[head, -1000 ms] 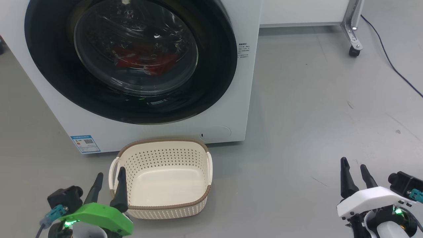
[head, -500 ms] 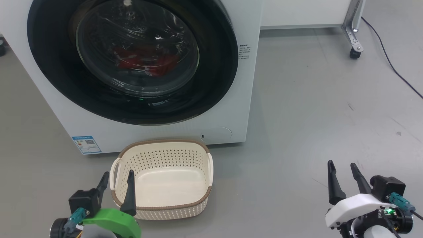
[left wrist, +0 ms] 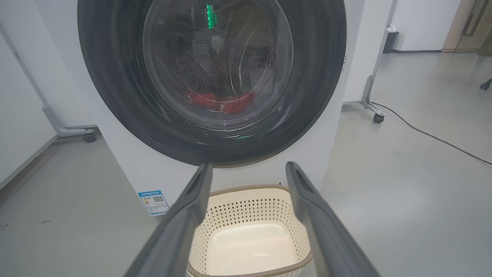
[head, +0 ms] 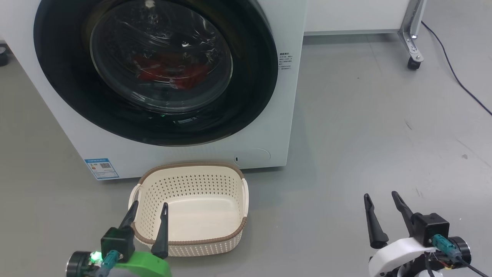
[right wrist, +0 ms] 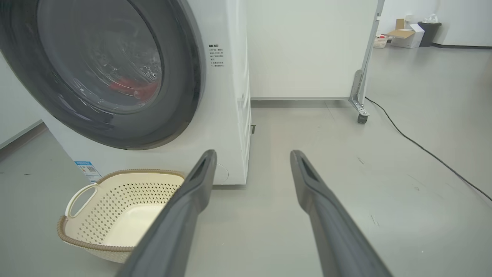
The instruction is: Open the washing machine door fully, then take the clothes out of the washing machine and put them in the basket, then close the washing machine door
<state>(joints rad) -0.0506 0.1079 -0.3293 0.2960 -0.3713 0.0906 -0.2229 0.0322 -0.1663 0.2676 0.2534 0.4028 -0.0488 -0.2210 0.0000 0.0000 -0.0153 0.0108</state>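
Note:
The white washing machine (head: 269, 127) stands ahead with its round black-rimmed door (head: 61, 77) shut. Through the glass I see the red clothes (head: 169, 71) lying in the drum; they also show in the left wrist view (left wrist: 221, 103) and the right wrist view (right wrist: 132, 87). The cream basket (head: 192, 231) sits on the floor right in front of the machine, with nothing in it. My left gripper (head: 149, 207) hovers open over the basket's near left corner. My right gripper (head: 381, 197) is open above bare floor far to the right. Both hold nothing.
A white panel on a wheeled metal leg (head: 413, 61) stands behind the machine at right, and a dark cable (head: 457, 77) runs across the grey floor there. A blue label (head: 101, 167) sits on the machine's lower left front.
Both arms have turned and shifted inward: the left gripper moved right toward the basket's corner, the right gripper moved left and lower in the head view. The camera shifted slightly.

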